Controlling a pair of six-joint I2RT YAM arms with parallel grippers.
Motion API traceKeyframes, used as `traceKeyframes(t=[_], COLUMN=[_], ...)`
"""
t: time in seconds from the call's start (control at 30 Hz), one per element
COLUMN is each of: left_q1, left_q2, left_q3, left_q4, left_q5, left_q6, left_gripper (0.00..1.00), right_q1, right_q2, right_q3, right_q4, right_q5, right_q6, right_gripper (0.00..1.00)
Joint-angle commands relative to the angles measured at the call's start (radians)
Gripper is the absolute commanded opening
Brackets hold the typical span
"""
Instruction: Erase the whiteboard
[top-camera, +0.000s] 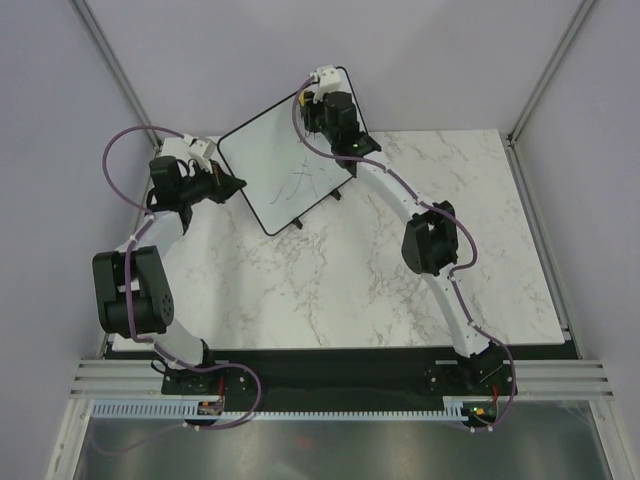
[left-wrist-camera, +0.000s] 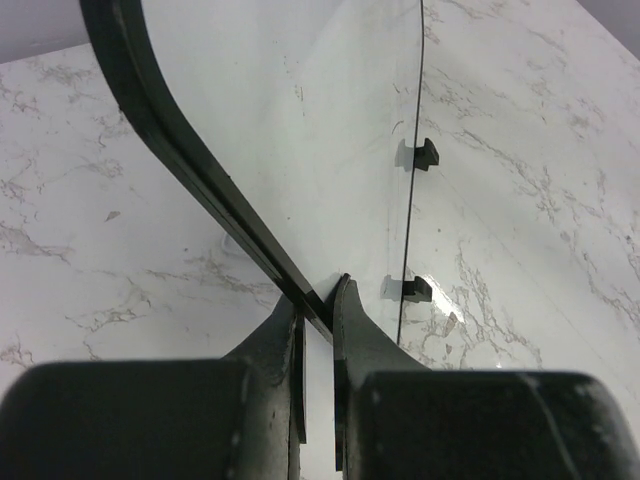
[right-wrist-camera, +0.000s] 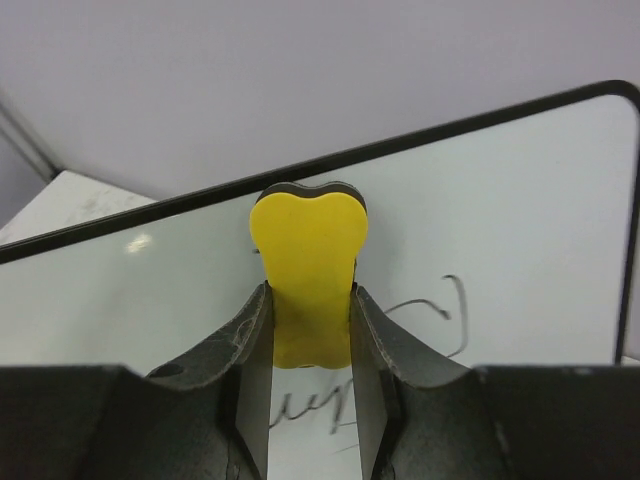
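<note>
The whiteboard (top-camera: 270, 160) stands tilted at the back of the marble table, with black scribbles (top-camera: 302, 180) on its face. My left gripper (top-camera: 236, 184) is shut on the board's left black rim; in the left wrist view the fingertips (left-wrist-camera: 316, 300) pinch the rim of the whiteboard (left-wrist-camera: 320, 120). My right gripper (top-camera: 318, 120) is over the board's far corner. In the right wrist view it (right-wrist-camera: 310, 292) is shut on a yellow eraser (right-wrist-camera: 308, 250) pressed against the whiteboard (right-wrist-camera: 520, 210) near its top rim, just above the writing (right-wrist-camera: 440, 320).
Two small black feet (left-wrist-camera: 424, 153) stick out from the board's lower edge onto the marble table (top-camera: 400, 260). Grey walls and metal frame posts (top-camera: 110, 60) enclose the back and sides. A black strip and rails (top-camera: 340, 375) run along the near edge.
</note>
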Motion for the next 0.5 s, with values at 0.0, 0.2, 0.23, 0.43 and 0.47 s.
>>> traceKeyframes(t=[0.0,0.2,0.23,0.43,0.47], left_q1=[-0.028,-0.028,-0.028,-0.028,-0.028], left_q2=[-0.005,-0.008,-0.008,-0.007,-0.008], left_q3=[-0.015,-0.015,-0.015,-0.013,-0.013], left_q4=[0.004,-0.002,-0.004,-0.009,-0.009], left_q5=[-0.047,-0.049,-0.052,-0.059,-0.061], left_q6=[0.345,0.352,0.357,0.363,0.363], left_gripper=[0.02,0.02,0.02,0.02,0.02], right_q1=[-0.010,0.050,0.065,0.195,0.203], right_q2=[0.058,0.034,0.026,-0.025,-0.020], right_q3=[0.030,-0.019,-0.033,-0.110,-0.090], right_q4=[-0.035,-0.035,-0.035,-0.006,-0.006], right_q5=[0.004,-0.044,-0.049,-0.101,-0.079], right_q6=[0.014,-0.019,-0.050,-0.185,-0.182], right_gripper=[0.00,0.00,0.00,0.00,0.00])
